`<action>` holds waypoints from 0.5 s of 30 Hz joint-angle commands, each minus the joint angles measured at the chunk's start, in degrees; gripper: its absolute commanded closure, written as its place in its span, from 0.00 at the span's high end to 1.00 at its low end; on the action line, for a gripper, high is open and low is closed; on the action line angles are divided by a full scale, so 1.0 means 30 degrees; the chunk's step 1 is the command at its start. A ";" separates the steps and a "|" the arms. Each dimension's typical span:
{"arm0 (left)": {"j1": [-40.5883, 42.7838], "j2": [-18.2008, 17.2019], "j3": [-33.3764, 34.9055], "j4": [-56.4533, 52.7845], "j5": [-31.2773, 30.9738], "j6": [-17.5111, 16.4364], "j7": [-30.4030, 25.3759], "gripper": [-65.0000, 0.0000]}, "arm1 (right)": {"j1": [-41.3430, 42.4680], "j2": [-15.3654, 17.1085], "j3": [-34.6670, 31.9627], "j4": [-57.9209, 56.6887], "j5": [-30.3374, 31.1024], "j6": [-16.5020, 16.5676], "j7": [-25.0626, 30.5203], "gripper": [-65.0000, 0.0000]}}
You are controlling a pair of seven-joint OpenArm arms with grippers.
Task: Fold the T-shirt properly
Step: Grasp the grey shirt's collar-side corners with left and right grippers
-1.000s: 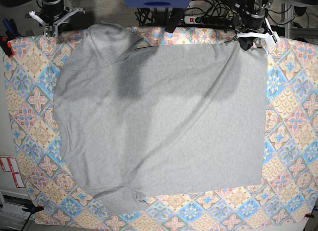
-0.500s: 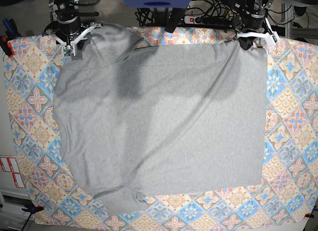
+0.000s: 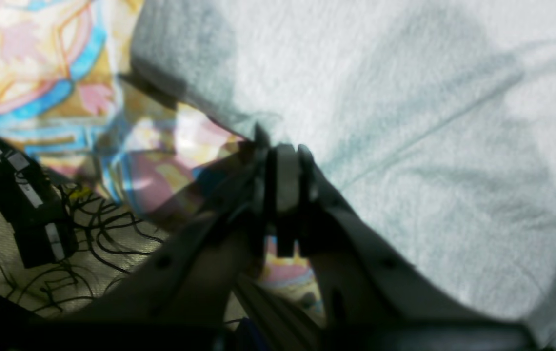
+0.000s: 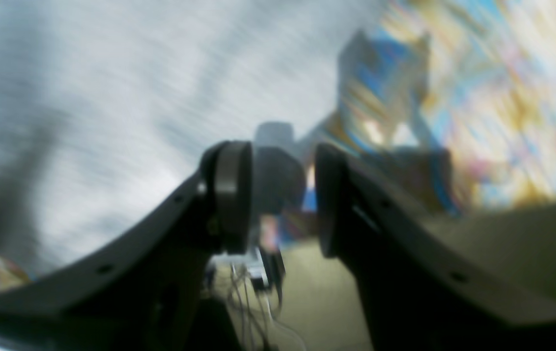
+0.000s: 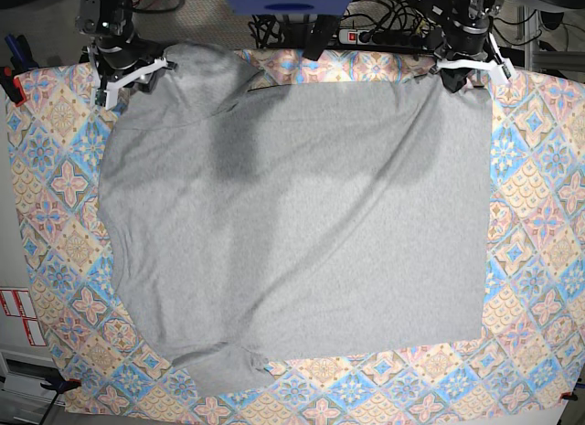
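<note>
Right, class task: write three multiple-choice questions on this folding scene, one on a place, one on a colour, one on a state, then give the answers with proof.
1. Where does the left pincer sit in the base view?
A. at the T-shirt's upper right corner
B. at its bottom hem
C. over its middle

2. What colour is the T-shirt?
A. navy
B. light grey
C. red

3. What state is the right pincer in?
A. shut on the cloth
B. open
C. out of view

Answers:
1 A, the base view shows it at the shirt's upper right corner, and the left wrist view shows it closed at the fabric's edge.
2 B, the shirt is light heather grey against the patterned tablecloth.
3 B, the right wrist view shows a clear gap between its pads with nothing held.
</note>
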 commanded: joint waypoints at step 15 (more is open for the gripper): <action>0.0175 -0.0211 -0.0092 0.0219 0.0030 -0.0113 -0.0286 0.00 | 0.0108 0.0072 -0.0136 -0.1618 0.0313 0.0237 0.0442 0.34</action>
